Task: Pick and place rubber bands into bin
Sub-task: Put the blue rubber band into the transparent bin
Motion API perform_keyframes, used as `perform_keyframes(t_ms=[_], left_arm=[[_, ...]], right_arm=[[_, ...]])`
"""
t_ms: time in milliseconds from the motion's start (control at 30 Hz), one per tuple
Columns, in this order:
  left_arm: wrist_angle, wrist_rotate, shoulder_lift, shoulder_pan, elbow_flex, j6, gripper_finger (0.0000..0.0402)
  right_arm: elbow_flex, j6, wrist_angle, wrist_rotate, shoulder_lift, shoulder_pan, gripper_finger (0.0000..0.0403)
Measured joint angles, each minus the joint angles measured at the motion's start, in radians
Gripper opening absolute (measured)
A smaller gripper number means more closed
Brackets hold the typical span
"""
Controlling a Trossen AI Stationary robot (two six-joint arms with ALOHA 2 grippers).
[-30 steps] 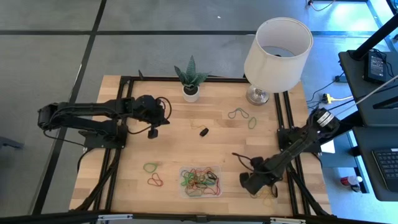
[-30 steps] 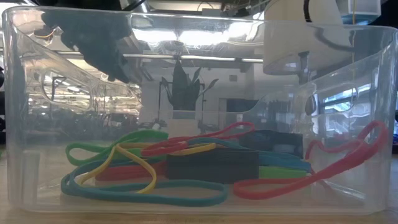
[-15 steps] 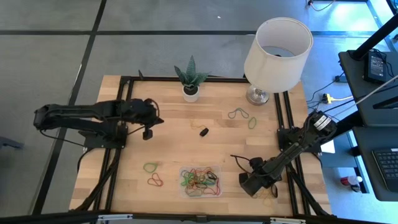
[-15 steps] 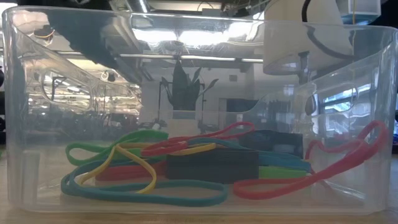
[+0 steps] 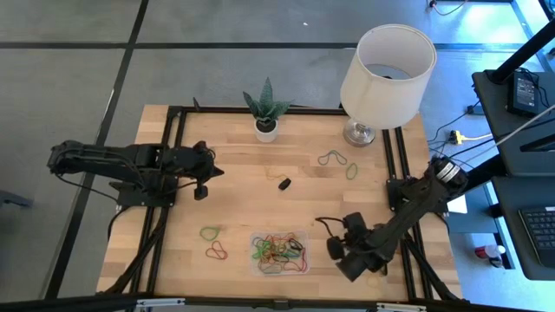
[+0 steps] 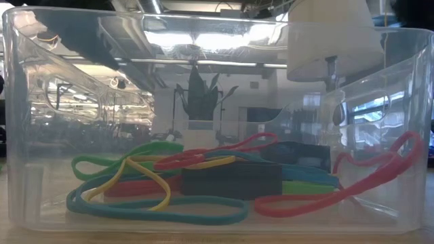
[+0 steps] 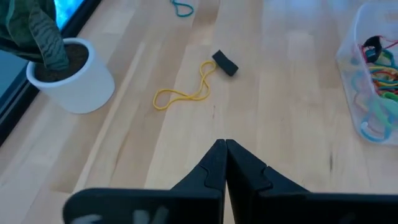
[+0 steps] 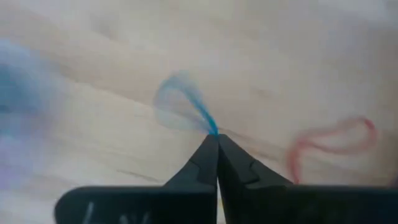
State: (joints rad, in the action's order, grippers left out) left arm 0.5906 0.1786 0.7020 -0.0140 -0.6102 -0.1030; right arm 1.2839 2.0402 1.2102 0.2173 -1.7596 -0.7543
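The right tool [image 8: 217, 138] was clenched on a thin blue rubber band [image 8: 186, 102], the loop hanging from the closed tips just above the bench [image 5: 243, 182]; a red band [image 8: 329, 143] lay on the wood close by. In the high view that tool [image 5: 341, 253] sat near the front right of the bench, with the bin [image 5: 280, 252] just beside it toward the middle, so the carry would run sideways across the front edge, and the right arm was plainly the nearer one. The bin [image 6: 217, 122] already held a tangle of red, green, yellow and blue bands around a dark block [image 6: 230, 181]. The left tool [image 7: 225, 149] was clenched on nothing, back at the left side [image 5: 201, 178] of the bench, facing a loose yellow band [image 7: 186, 87] and a small black piece [image 7: 225, 63]. More loose bands lay left of the bin [image 5: 212, 243] and near the lamp [image 5: 386, 74].
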Motion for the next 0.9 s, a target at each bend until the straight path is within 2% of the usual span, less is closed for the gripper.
perform_keyframes(t_ms=[133,233,300,433,600,667,900], left_arm=[[0.001,0.008,0.0,-0.013,0.0,-0.007,0.0002],[0.002,0.01,0.0,-0.013,0.0,-0.007,0.0002],[0.002,0.011,0.0,-0.013,0.0,-0.007,0.0002],[0.002,0.005,0.0,-0.013,0.0,-0.013,0.0002],[0.003,0.002,0.0,-0.013,0.0,-0.017,0.0002],[0.007,-0.002,0.0,-0.013,0.0,-0.018,0.0002],[0.014,-0.027,0.001,-0.013,0.0,-0.018,0.0002]], right_arm=[[0.155,-0.073,0.108,0.164,0.0,0.012,0.0002],[0.245,-0.173,0.112,0.246,-0.001,0.033,0.0001],[0.289,-0.269,0.09,0.304,-0.001,0.054,0.0001],[0.338,-0.522,-0.077,0.402,-0.001,0.102,0.0001],[0.314,-0.873,-0.369,0.398,-0.005,0.168,0.0],[0.31,-0.974,-0.446,0.365,-0.025,0.191,0.0],[0.307,-1.102,-0.497,0.153,-0.159,0.226,0.0]])
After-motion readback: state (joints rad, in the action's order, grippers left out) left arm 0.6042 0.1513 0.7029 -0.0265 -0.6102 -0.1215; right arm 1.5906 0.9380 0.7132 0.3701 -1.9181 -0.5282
